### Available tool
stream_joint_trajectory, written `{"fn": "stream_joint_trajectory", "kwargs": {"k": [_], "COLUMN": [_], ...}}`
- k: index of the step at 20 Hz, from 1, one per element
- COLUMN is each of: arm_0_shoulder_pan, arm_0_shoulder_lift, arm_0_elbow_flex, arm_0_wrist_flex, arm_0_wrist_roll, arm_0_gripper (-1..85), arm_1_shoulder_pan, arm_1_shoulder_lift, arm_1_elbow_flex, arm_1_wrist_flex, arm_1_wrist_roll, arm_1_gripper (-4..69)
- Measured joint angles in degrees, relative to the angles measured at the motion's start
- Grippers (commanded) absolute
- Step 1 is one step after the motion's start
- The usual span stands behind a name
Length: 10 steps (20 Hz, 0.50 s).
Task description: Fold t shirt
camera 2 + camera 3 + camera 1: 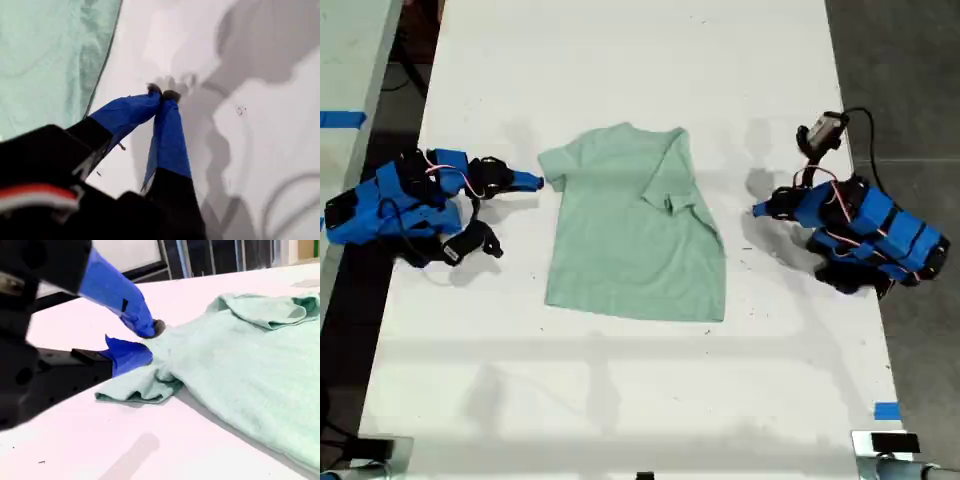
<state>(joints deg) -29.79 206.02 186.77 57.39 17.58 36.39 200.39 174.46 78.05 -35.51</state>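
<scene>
My second tool (pixel 142 342) was clamped on the near sleeve of the t shirt (pixel 635 235), flat mid-worktop (pixel 620 400) with its far sleeve already folded in, while my first tool (pixel 162 95), pinched empty, sat beyond the shirt's opposite edge.

The exterior view looks straight down from high above the white table (pixel 620 80), taking in both arms. The first wrist view looks steeply down along my first gripper (pixel 162 95), close to the tabletop. The second wrist view sits low, nearly level, perhaps facing 3 o'clock of the exterior view. All three share the t shirt (pixel 635 225).
</scene>
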Motion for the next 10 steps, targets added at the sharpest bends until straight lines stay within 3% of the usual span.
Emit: {"fn": "stream_joint_trajectory", "kwargs": {"k": [2,4,5,10], "arm_0_shoulder_pan": [-1.76,-14.41,-16.61,-17.93], "arm_0_shoulder_lift": [0.09,0.09,0.09,0.09], "arm_0_elbow_flex": [0.00,0.00,0.00,-0.26], "arm_0_wrist_flex": [-2.99,-12.22,-13.80,-16.17], "arm_0_wrist_roll": [3.08,16.26,20.21,23.20], "arm_0_gripper": [-0.3,-0.4,-0.4,-0.4], "arm_1_shoulder_pan": [0.00,-0.18,-0.26,-1.05], "arm_1_shoulder_lift": [0.00,0.00,0.00,0.00], "arm_1_elbow_flex": [0.00,0.00,0.00,0.00], "arm_1_wrist_flex": [0.00,0.00,0.00,0.00], "arm_1_wrist_roll": [0.44,0.53,0.53,0.53], "arm_1_gripper": [0.8,0.8,0.8,0.8]}}
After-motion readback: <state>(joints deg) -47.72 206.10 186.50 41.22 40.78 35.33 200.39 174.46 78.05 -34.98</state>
